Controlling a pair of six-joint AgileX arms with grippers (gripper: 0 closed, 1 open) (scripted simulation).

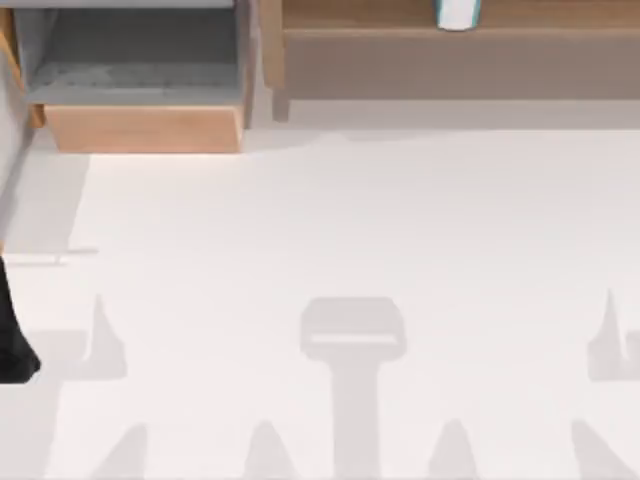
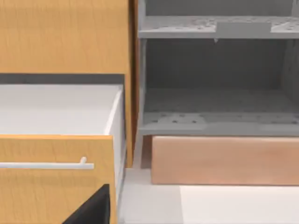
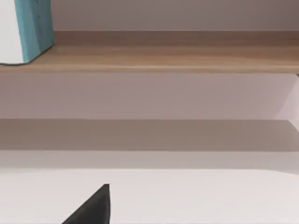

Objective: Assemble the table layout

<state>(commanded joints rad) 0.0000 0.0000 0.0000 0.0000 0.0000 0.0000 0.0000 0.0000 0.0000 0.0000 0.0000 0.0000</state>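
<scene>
The table [image 1: 350,220] is a broad, plain white surface with nothing standing on its middle. My left arm [image 1: 12,330] shows as a black shape at the table's left edge. A dark wedge of that arm's gripper hardware [image 2: 93,210] sits low in the left wrist view, facing the drawer units across a strip of table [image 2: 210,205]. A like wedge [image 3: 93,207] shows in the right wrist view, above the white table [image 3: 196,196] and facing the shelf.
A light-wood drawer unit [image 1: 145,128] with a grey inside stands at the back left. Beside it is an orange-wood drawer [image 2: 56,182] pulled open, with a white handle [image 2: 46,164]. A long brown shelf [image 1: 450,40] at the back right carries a teal-and-white object [image 1: 458,12].
</scene>
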